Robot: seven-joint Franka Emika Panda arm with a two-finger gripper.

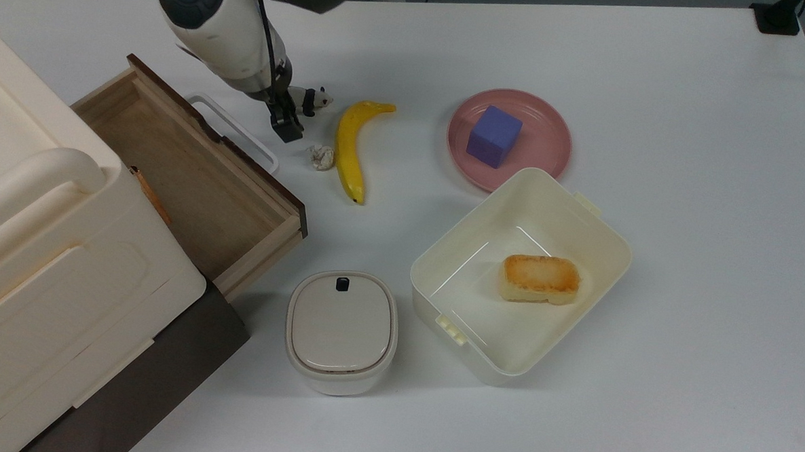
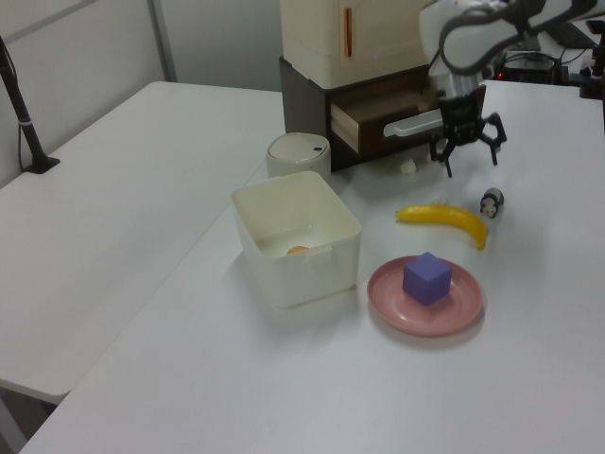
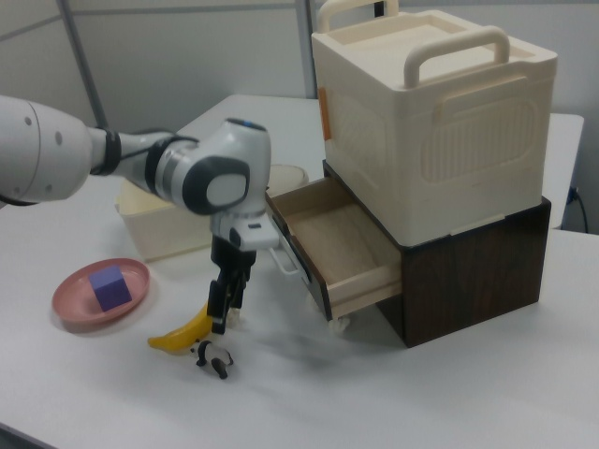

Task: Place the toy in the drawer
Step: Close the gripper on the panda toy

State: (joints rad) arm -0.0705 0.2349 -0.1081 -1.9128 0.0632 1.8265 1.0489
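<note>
The toy [image 1: 314, 100], a small black-and-white panda, stands on the white table beside the banana's tip, partly hidden by my arm in the top view. It also shows as the toy [image 2: 491, 200] and the toy [image 3: 213, 356]. My gripper [image 1: 281, 117] hangs open and holds nothing. It is just to the top view's left of the toy, between it and the drawer's white handle [image 1: 233, 132]. In the left view my gripper [image 2: 466, 159] has its fingers spread. The drawer [image 1: 175, 149] is pulled open and its light-wood inside is bare. My gripper [image 3: 225, 307] is a little above the toy.
A banana [image 1: 349, 149] and a whitish wad [image 1: 322, 157] lie close to the toy. A pink plate [image 1: 549, 141] carries a purple cube [image 1: 493, 135]. A cream tub [image 1: 598, 258] holds a bread piece [image 1: 541, 279]. A lidded container [image 1: 341, 328] stands near the drawer's corner.
</note>
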